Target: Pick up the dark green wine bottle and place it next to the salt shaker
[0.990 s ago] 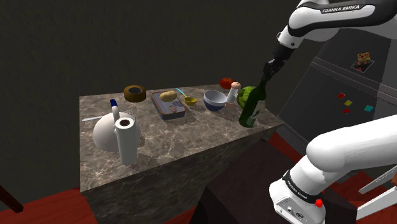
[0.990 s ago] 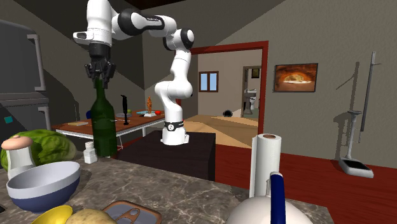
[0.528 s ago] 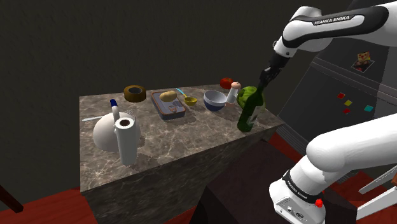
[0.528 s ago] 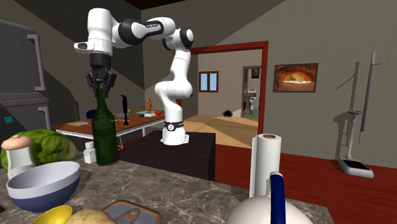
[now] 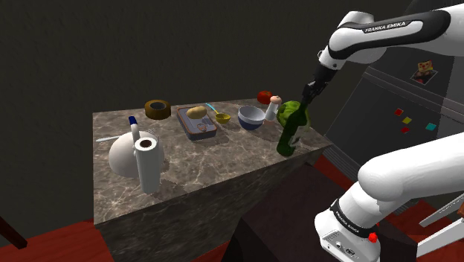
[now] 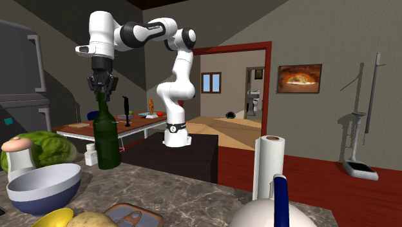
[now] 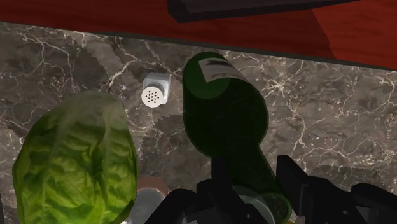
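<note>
The dark green wine bottle stands upright near the marble table's edge at the shoulder view's right. My black gripper is shut on its neck from above. In the second exterior view the gripper clasps the bottle top, and the small white salt shaker sits just beside the bottle's base. In the wrist view the salt shaker lies close by the bottle, whose neck is clasped in the gripper.
A green lettuce lies right beside the shaker and bottle. A blue-white bowl, a pink-topped mushroom-shaped object, a tray with a potato, a tape roll, a paper towel roll and a white kettle share the table.
The gripper has brought the bottle down and slightly toward the shoulder view's left, from hanging tilted above the table to standing beside the salt shaker. It still grips the neck.
</note>
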Tool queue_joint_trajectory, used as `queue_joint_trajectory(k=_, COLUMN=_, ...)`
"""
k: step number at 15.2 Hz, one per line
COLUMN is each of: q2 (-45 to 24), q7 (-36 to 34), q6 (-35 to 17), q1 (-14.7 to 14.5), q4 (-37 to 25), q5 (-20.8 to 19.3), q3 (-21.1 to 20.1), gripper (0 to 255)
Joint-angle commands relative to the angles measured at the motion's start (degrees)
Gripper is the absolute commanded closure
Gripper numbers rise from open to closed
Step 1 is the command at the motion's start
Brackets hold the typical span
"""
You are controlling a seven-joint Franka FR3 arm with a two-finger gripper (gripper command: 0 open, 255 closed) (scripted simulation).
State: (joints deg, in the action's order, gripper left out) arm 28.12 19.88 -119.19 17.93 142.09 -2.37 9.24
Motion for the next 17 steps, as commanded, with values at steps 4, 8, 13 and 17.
queue_joint_trajectory(k=4, q2=0.0, q7=0.0, q6=0.0, q1=0.0, q4=0.0, q5=0.0, q3=0.0, gripper=0)
queue_joint_trajectory(k=8, q2=0.7, q7=0.0, q6=2.1, q1=0.0, q4=-1.4, q5=0.0, q3=-0.1, gripper=0)
queue_joint_trajectory(k=13, q2=2.2, q7=-0.1, q6=7.8, q1=0.1, q4=-5.6, q5=0.0, q3=-0.4, gripper=0)
queue_joint_trajectory(k=17, q2=2.2, q7=-0.1, q6=7.8, q1=0.1, q4=-5.6, q5=0.0, q3=-0.4, gripper=0)
